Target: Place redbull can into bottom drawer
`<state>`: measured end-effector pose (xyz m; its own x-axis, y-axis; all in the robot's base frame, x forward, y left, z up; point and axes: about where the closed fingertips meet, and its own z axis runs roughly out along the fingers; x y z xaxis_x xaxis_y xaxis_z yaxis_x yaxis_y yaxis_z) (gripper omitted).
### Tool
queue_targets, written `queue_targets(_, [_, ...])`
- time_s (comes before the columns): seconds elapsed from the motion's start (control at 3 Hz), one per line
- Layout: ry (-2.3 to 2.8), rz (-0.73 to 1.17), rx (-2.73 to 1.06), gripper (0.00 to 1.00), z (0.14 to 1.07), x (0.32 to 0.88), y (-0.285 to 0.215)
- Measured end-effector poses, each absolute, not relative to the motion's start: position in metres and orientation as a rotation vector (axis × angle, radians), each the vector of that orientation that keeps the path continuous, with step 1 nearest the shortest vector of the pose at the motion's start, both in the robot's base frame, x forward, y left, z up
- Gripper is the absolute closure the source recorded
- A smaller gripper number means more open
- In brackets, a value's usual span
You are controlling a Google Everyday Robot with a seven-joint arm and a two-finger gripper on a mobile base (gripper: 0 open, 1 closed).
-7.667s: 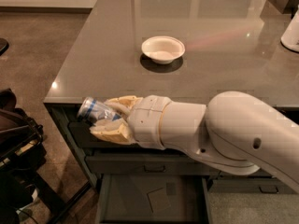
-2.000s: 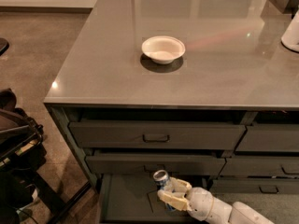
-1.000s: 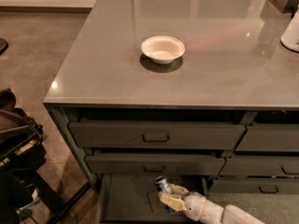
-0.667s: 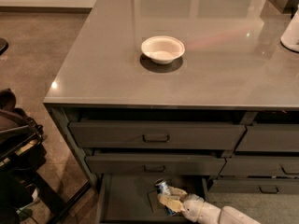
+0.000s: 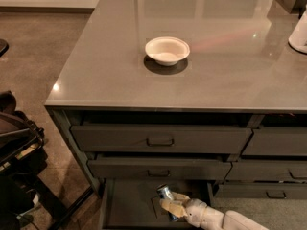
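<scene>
The gripper [image 5: 170, 202] is seen low at the front, reached into the open drawer [image 5: 127, 206] from the right, with the pale arm [image 5: 225, 220] running off behind it to the lower right. Its two fingers [image 5: 168, 206] are closed around the can [image 5: 164, 192], so the can is carried in the grasp rather than lying loose. The can is found between the fingers and just past their tips. Its silver top juts up and slightly to the left of the gripper, and its blue body runs down through the grip toward the wrist. Its long axis is thus tilted, neither upright nor flat, leaning away from the wrist toward the back of the drawer.

The drawer floor is spread below and to the left of the gripper. Whether the can's lower end touches that floor cannot be made out, as it is hidden by the fingers; it appears to be just above it. The two upper drawers [image 5: 159, 141] are stacked directly above the gripper, and the bowl [image 5: 167, 50] is set well above and beyond it on the counter [image 5: 96, 71].

The placing is judged to be nearly done, since the can is already within the drawer's outline. A short drop straight down and a release are judged to be what is left. The tilt matters here: a can let go on a lean is likely to tip or roll on the flat floor.
</scene>
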<state>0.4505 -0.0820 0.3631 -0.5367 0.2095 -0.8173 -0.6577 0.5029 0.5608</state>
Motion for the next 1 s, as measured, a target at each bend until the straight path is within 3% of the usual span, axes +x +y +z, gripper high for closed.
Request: queue_targets(1.0, [2.029,1.182,-0.217,1.0,0.252,0.469,-0.07])
